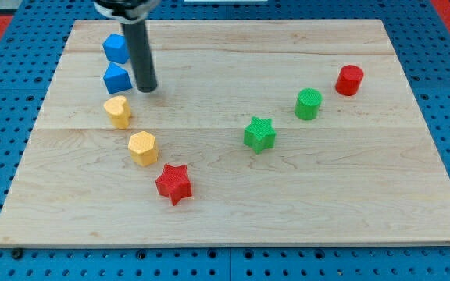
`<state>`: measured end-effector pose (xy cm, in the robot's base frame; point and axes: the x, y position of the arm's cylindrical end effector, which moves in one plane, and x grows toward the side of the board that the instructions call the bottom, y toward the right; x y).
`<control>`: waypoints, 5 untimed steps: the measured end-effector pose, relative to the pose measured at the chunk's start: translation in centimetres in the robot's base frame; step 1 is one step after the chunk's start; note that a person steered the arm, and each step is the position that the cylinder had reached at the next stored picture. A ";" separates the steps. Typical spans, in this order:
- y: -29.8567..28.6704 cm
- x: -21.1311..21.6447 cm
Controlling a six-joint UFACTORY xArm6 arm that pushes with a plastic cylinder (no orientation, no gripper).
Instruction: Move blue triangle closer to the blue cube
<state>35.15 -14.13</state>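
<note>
The blue cube [116, 48] sits near the board's upper left. The blue triangle [117, 78] lies just below it, a small gap apart. My tip [147, 87] rests on the board right beside the blue triangle, at its right side, close to touching it. The dark rod rises from there to the view's top.
A yellow heart [118, 111] lies just below the blue triangle, then a yellow hexagon [143, 147] and a red star [173, 183]. A green star [260, 133], green cylinder [308, 103] and red cylinder [349, 80] run toward the right. The wooden board [350, 211] ends on blue pegboard.
</note>
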 end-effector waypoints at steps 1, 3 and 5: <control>-2.6 -1.7; -5.5 3.8; -5.1 -2.1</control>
<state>33.02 -19.22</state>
